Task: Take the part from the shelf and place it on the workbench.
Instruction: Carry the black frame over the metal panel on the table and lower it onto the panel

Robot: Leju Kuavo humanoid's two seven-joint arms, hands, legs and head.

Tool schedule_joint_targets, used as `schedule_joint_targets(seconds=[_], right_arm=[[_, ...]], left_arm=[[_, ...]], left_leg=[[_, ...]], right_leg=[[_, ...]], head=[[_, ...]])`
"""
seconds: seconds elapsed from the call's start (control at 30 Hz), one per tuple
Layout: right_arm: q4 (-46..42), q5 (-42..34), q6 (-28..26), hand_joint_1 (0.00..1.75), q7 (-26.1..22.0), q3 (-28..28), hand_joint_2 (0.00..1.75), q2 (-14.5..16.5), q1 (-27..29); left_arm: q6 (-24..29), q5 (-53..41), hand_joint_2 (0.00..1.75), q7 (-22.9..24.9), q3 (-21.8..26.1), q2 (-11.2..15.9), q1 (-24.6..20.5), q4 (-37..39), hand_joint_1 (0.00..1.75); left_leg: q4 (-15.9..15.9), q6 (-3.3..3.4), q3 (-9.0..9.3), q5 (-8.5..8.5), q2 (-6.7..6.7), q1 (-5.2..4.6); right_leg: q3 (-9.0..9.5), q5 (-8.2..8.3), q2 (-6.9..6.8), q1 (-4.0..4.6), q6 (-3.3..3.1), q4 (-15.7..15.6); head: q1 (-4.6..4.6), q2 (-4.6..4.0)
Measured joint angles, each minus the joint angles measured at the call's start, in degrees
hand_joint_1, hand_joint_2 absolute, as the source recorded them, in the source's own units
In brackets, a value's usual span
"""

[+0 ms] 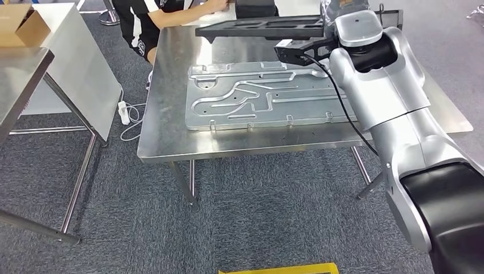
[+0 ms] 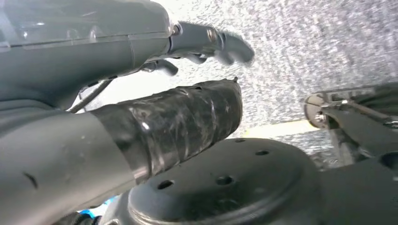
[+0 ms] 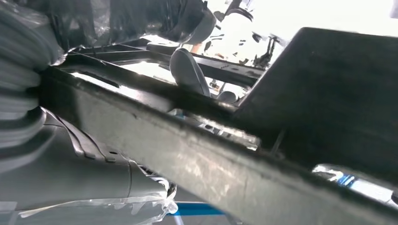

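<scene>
High head view; wrist views close-up.

A cardboard box (image 1: pixel 23 25) sits far left; a white power strip (image 1: pixel 124 112) lies on the carpet (image 1: pixel 228 228).

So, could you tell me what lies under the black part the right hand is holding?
Below the black part lies the steel workbench, with a stamped metal panel nearer. The bench strip directly beneath is hidden.
</scene>
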Motion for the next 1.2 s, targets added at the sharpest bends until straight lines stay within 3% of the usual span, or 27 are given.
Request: schedule_joint_targets(seconds=[0.03, 0.07, 0.13, 0.17, 0.3, 0.37, 0.47, 0.53, 0.57, 0.63, 0.7, 0.77, 0.87, 0.9, 0.97, 1.03, 1.07, 1.1, 1.17, 1.2], right_arm=[[0.00, -0.05, 0.09, 1.75, 0.00, 0.00, 1.75, -0.09, 0.15], [-0.02, -0.05, 0.15, 1.75, 0.01, 0.00, 1.75, -0.10, 0.23], [-0.11, -0.05, 0.21, 1.75, 0.07, 0.01, 1.75, -0.09, 0.20], [-0.17, -0.05, 0.25, 1.75, 0.09, 0.01, 1.75, -0.02, 0.14], [-0.28, -0.09, 0.35, 1.75, 0.14, 0.02, 1.75, 0.29, 0.19], [-0.34, -0.09, 0.36, 1.75, 0.16, 0.02, 1.75, 0.44, 0.13], [-0.33, -0.15, 0.34, 1.75, 0.16, 0.03, 1.75, 0.75, 0.18], [-0.29, -0.26, 0.34, 1.75, 0.14, 0.05, 1.75, 0.87, 0.39], [-0.28, -0.29, 0.34, 1.75, 0.14, 0.06, 1.75, 0.96, 0.47], [-0.30, -0.32, 0.33, 1.75, 0.15, 0.07, 1.75, 1.10, 0.43], [-0.28, -0.32, 0.32, 1.75, 0.16, 0.07, 1.75, 1.13, 0.19], [-0.25, -0.33, 0.33, 1.75, 0.16, 0.07, 1.75, 1.13, 0.08], [-0.31, -0.45, 0.31, 1.75, 0.15, 0.07, 1.75, 1.12, 0.15], [-0.33, -0.50, 0.30, 1.75, 0.15, 0.07, 1.75, 1.11, 0.07], [-0.30, -0.62, 0.31, 1.75, 0.15, 0.07, 1.75, 1.08, -0.05], [-0.22, -0.86, 0.38, 1.75, 0.11, 0.07, 1.75, 1.05, 0.17], [-0.18, -1.01, 0.46, 1.75, 0.09, 0.07, 1.75, 1.05, 0.33], [-0.17, -1.14, 0.54, 1.75, 0.07, 0.07, 1.75, 1.05, 0.41], [-0.15, -1.32, 0.65, 1.75, 0.09, 0.07, 1.75, 1.02, 0.31], [-0.17, -1.38, 0.65, 1.75, 0.10, 0.07, 1.75, 0.99, 0.17]], left_arm=[[-0.01, 0.02, 0.00, 0.07, 0.00, -0.01, -0.02, 0.00, 0.00], [-0.01, 0.04, 0.00, 0.11, 0.00, -0.02, 0.01, 0.00, 0.00], [0.00, 0.11, 0.00, 0.19, -0.01, -0.04, 0.11, 0.00, 0.00], [0.00, 0.14, 0.00, 0.20, -0.01, -0.04, 0.09, 0.00, 0.00], [0.03, 0.18, 0.00, 0.05, -0.06, 0.01, -0.13, 0.00, 0.00], [0.09, 0.23, 0.00, -0.02, -0.07, 0.05, -0.04, 0.00, 0.00], [0.32, 0.36, 0.00, -0.03, -0.10, 0.05, 0.01, 0.00, 0.00], [0.46, 0.45, 0.00, -0.03, -0.14, 0.03, -0.02, 0.00, 0.00], [0.51, 0.48, 0.00, -0.03, -0.16, 0.03, -0.02, 0.00, 0.00], [0.57, 0.50, 0.00, -0.03, -0.17, 0.06, 0.05, 0.00, 0.00], [0.64, 0.53, 0.00, -0.03, -0.19, 0.27, 0.06, 0.00, 0.00], [0.67, 0.55, 0.00, -0.04, -0.22, 0.42, -0.03, 0.00, 0.00], [0.66, 0.51, 0.00, -0.13, -0.24, 0.33, 0.01, 0.00, 0.00], [0.66, 0.49, 0.00, -0.16, -0.24, 0.31, 0.06, 0.00, 0.00], [0.71, 0.47, 0.00, -0.21, -0.25, 0.27, 0.07, 0.00, 0.00], [0.77, 0.47, 0.00, -0.22, -0.26, 0.26, -0.04, 0.00, 0.00], [0.76, 0.48, 0.00, -0.22, -0.26, 0.22, -0.08, 0.00, 0.00], [0.76, 0.48, 0.00, -0.22, -0.25, 0.18, -0.07, 0.00, 0.00], [0.77, 0.51, 0.00, -0.20, -0.24, 0.09, 0.01, 0.00, 0.00], [0.78, 0.52, 0.00, -0.18, -0.24, 0.08, 0.02, 0.00, 0.00]], left_leg=[[0.27, -0.03, 0.14, -0.37, -0.06, 0.01], [0.63, -0.14, 0.34, -0.79, -0.12, 0.03], [1.52, -0.57, 0.58, -1.85, -0.17, -0.02], [2.03, -0.83, 0.50, -2.28, -0.19, -0.14], [2.46, -1.67, 0.22, -2.97, -0.26, -0.33], [4.77, -2.20, -0.67, -4.43, -0.23, -0.23], [15.11, -2.86, -6.04, -8.37, -0.20, 0.09], [18.83, -2.86, -8.91, -8.16, -0.19, 0.14], [17.62, -2.70, -8.90, -6.49, -0.19, 0.13], [10.28, -1.98, -6.34, -1.55, -0.22, -0.01], [4.07, -1.11, -3.72, 1.20, -0.28, -0.49], [2.18, -0.68, -2.91, 1.09, -0.28, -0.97], [0.42, -0.41, -1.74, 1.05, -0.11, -0.58], [-0.10, -0.23, -1.18, 1.07, -0.02, -0.36], [-0.28, 0.08, -0.60, 0.79, 0.06, -0.26], [0.15, 0.16, -0.42, 0.22, 0.02, -0.26], [0.48, 0.10, -0.29, -0.17, -0.04, -0.21], [0.90, -0.02, -0.13, -0.65, -0.12, -0.14], [1.95, -0.41, 0.07, -1.75, -0.23, -0.11], [2.41, -0.68, -0.03, -2.21, -0.28, -0.19]], right_leg=[[-0.71, 0.98, -0.02, -0.04, 0.01, 0.20], [-0.13, 3.01, -0.04, -0.10, 0.00, -1.99], [2.71, 7.15, -0.17, -0.21, -0.02, -9.11], [3.89, 8.06, -0.18, -0.19, -0.14, -11.75], [4.82, 7.66, -0.09, -0.04, -1.17, -13.63], [5.33, 7.50, -0.08, -0.29, -1.77, -13.92], [6.17, 6.96, 0.01, -0.25, -2.38, -14.07], [6.85, 6.45, 0.04, -0.08, -2.48, -14.07], [7.27, 6.17, 0.06, 0.02, -2.48, -14.07], [8.16, 5.58, 0.10, 0.19, -2.48, -14.10], [8.58, 5.23, 0.13, 0.27, -2.26, -14.31], [8.47, 5.32, 0.14, 0.15, -1.78, -14.77], [8.47, 4.74, 0.07, 0.21, -0.95, -14.44], [7.70, 3.79, 0.04, 0.28, -0.75, -12.62], [3.99, 1.15, -0.01, 0.26, -0.53, -5.78], [0.12, 0.30, -0.01, 0.15, -0.33, -0.17], [-0.56, 1.42, -0.03, 0.10, -0.26, -0.15], [-0.04, 3.59, -0.06, 0.06, -0.24, -2.44], [2.58, 7.49, -0.20, 0.06, -0.31, -9.36], [3.67, 8.30, -0.19, 0.13, -0.45, -11.85]], head=[[0.00, 0.00], [0.00, 0.00], [0.00, 0.00], [-0.03, 0.00], [-0.09, 0.00], [-0.09, 0.00], [-0.09, 0.00], [-0.09, 0.00], [-0.09, 0.00], [-0.09, 0.00], [-0.08, 0.00], [-0.08, 0.00], [-0.07, 0.00], [-0.05, 0.00], [-0.02, 0.00], [-0.02, 0.00], [-0.02, 0.00], [-0.02, 0.00], [-0.02, 0.00], [-0.03, 0.00]])
